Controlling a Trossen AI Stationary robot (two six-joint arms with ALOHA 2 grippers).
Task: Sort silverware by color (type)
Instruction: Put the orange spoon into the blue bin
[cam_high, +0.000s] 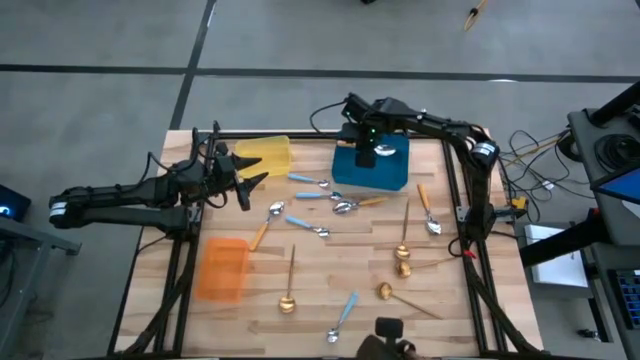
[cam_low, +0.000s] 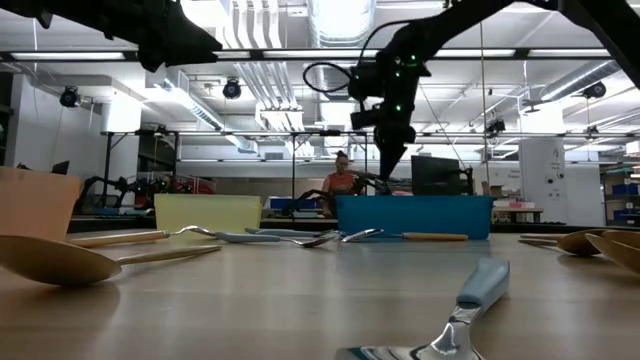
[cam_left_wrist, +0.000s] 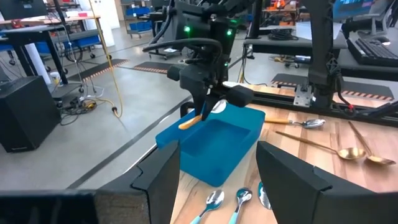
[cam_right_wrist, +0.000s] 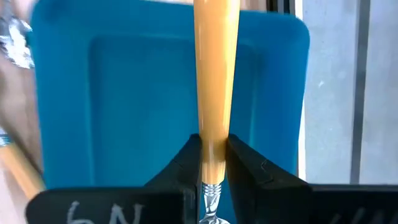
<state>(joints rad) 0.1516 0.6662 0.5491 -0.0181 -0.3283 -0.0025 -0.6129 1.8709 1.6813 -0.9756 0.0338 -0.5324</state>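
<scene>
My right gripper (cam_high: 365, 153) hangs over the blue tray (cam_high: 392, 178) at the table's far side, shut on a spoon with an orange handle (cam_left_wrist: 190, 122) and a silver bowl (cam_left_wrist: 219, 106). My left gripper (cam_high: 247, 177) waits open at the far left, beside the yellow tray (cam_high: 268, 153), with nothing between its fingers. Other spoons lie flat on the wood: blue-handled ones (cam_high: 310, 181), orange-handled ones (cam_high: 264, 230) and gold ones (cam_high: 289, 285). My right gripper pinches the spoon's orange handle (cam_right_wrist: 213, 146) between its two fingers, close to the silver neck at the bowl end. The fingers come steeply from above and lie across the handle. The spoon is lifted clear above the blue tray, its handle end slanting a little downward.
An orange tray (cam_high: 222, 268) sits at the near left. Black frame rails (cam_high: 462, 200) run along the table's edges. Cables lie beyond the right rail. A person (cam_low: 343, 180) shows far off in the room behind the table.
</scene>
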